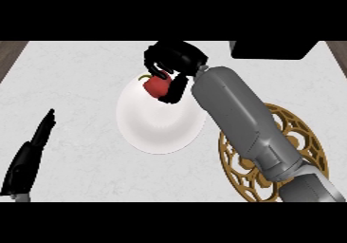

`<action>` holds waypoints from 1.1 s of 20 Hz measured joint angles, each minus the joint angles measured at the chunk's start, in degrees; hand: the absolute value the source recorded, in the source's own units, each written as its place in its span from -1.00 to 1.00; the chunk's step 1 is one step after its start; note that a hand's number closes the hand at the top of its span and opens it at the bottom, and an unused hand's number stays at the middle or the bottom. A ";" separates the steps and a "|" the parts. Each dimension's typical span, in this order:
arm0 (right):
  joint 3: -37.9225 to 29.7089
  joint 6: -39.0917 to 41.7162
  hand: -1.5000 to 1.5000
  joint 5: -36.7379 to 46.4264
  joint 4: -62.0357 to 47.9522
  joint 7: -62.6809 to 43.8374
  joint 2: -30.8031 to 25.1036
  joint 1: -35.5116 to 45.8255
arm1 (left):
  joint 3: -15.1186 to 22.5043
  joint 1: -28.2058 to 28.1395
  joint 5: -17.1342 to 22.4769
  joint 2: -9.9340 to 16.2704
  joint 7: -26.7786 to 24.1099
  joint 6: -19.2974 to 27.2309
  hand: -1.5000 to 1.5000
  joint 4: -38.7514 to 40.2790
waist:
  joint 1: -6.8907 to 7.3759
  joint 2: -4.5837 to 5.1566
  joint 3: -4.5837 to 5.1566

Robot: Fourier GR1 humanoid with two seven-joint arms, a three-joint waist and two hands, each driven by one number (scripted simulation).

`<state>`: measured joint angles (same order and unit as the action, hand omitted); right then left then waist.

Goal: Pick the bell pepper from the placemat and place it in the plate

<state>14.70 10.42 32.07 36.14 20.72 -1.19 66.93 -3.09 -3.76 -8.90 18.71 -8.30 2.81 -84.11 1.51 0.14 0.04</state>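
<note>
Red bell pepper [157, 86], clasped in my right robot hand [170, 64], hung over the white plate's [159, 126] far rim, off the gold placemat [302, 142], release still pending.

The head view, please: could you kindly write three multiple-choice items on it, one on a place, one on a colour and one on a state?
1. Where is the pepper?
A. on the placemat
B. over the plate's upper rim
C. by the left hand

2. What colour is the placemat?
A. gold
B. blue
C. white

3. How is the right hand?
A. open and resting
B. curled, empty
C. curled round the pepper

Key:
1 B: the pepper shows against the plate.
2 A: the placemat is golden openwork.
3 C: the right hand has fingers round the pepper; the left hand lies open at the left edge.
</note>
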 measured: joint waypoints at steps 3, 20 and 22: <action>4.65 -0.54 1.00 -3.59 -1.04 -1.09 0.61 -1.21 | 0.32 0.46 -0.22 -0.32 0.80 -0.31 0.00 -0.77 | 0.73 0.14 0.00; 8.14 -12.46 -1.00 -28.27 -4.21 -6.26 1.18 -4.22 | -0.66 2.04 -0.75 -0.50 0.34 -1.59 0.00 0.75 | 1.29 0.48 -0.04; 5.19 -13.53 -1.00 -30.24 -5.47 -6.42 0.87 -3.36 | -0.71 1.10 -0.89 -0.76 0.47 -1.25 0.00 -0.14 | 1.01 0.40 -0.04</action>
<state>19.89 -3.11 1.83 30.67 14.30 -0.32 63.57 -3.79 -2.66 -9.79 17.95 -7.83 1.56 -84.24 2.52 0.55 -0.01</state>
